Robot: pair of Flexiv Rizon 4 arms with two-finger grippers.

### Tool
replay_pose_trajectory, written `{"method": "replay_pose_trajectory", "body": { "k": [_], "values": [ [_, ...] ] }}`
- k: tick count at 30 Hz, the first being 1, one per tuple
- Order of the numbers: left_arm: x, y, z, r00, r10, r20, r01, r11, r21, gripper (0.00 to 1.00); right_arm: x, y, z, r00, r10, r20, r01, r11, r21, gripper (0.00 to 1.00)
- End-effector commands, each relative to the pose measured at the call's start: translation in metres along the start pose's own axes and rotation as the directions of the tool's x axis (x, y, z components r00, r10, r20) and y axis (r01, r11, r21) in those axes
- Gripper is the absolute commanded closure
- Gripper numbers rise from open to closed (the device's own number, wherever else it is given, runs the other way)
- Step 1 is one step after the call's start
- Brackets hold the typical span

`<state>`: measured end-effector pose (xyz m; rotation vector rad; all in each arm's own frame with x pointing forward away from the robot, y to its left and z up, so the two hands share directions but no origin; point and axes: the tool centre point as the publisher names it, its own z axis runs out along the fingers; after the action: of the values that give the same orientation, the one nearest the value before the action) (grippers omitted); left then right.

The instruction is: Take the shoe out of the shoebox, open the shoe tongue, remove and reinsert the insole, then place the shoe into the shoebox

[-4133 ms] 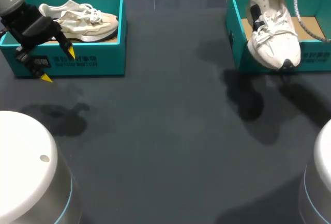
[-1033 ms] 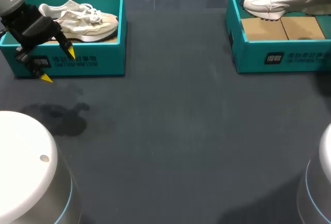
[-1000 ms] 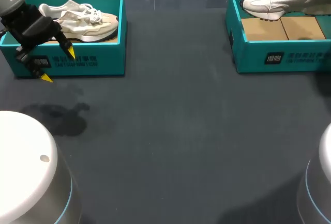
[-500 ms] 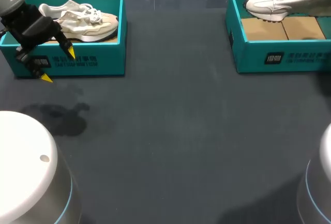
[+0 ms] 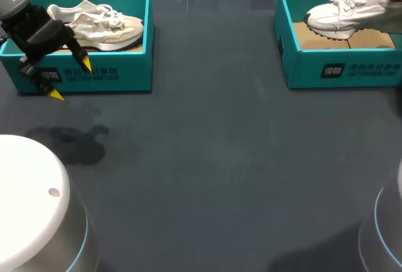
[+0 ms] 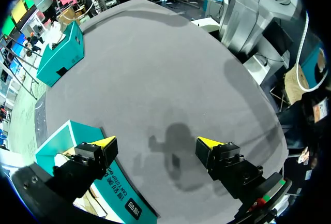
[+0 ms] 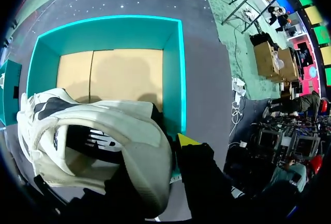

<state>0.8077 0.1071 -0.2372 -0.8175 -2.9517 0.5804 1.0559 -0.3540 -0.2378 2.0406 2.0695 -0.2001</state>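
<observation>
A white shoe (image 5: 348, 11) hangs level over the cardboard floor of the right teal shoebox (image 5: 339, 68), toe toward the middle of the table. In the right wrist view my right gripper (image 7: 173, 144) is shut on the heel collar of the white shoe (image 7: 98, 131); one yellow tip shows outside the heel, the other is hidden inside. Below it lies the shoebox (image 7: 173, 69). My left gripper (image 5: 70, 80) stands open at the front wall of the left shoebox (image 5: 119, 71), which holds a beige shoe (image 5: 100, 27). The left gripper (image 6: 156, 143) has nothing between its fingers.
The wide dark tabletop (image 5: 207, 159) stretches between and in front of the two boxes. Both white robot bases (image 5: 31, 209) stand at the near corners. From the left wrist, the right shoebox (image 6: 62, 53) shows far across the table.
The white shoe has sunk from the box's back rim and shifted right, lower into the right shoebox. The left arm has not moved.
</observation>
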Motion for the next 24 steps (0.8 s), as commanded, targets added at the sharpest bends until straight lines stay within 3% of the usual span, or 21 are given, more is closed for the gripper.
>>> {"method": "replay_pose_trajectory", "body": {
  "k": [1,18,24],
  "values": [
    [0.001,0.0,0.0,1.0,0.001,0.0,-0.001,1.0,-0.003,0.0,0.002,-0.007,0.01,1.0,0.005,-0.002,-0.005,1.0,-0.028,1.0],
    [0.001,0.0,0.0,1.0,0.001,0.0,-0.001,1.0,-0.003,0.0,0.002,-0.011,0.017,1.0,0.016,0.007,-0.016,1.0,-0.015,1.0],
    [0.001,0.0,0.0,1.0,0.001,0.0,-0.001,1.0,-0.003,0.0,0.001,-0.012,0.03,0.999,0.05,-0.005,-0.05,0.999,-0.008,1.0]
  ]
}}
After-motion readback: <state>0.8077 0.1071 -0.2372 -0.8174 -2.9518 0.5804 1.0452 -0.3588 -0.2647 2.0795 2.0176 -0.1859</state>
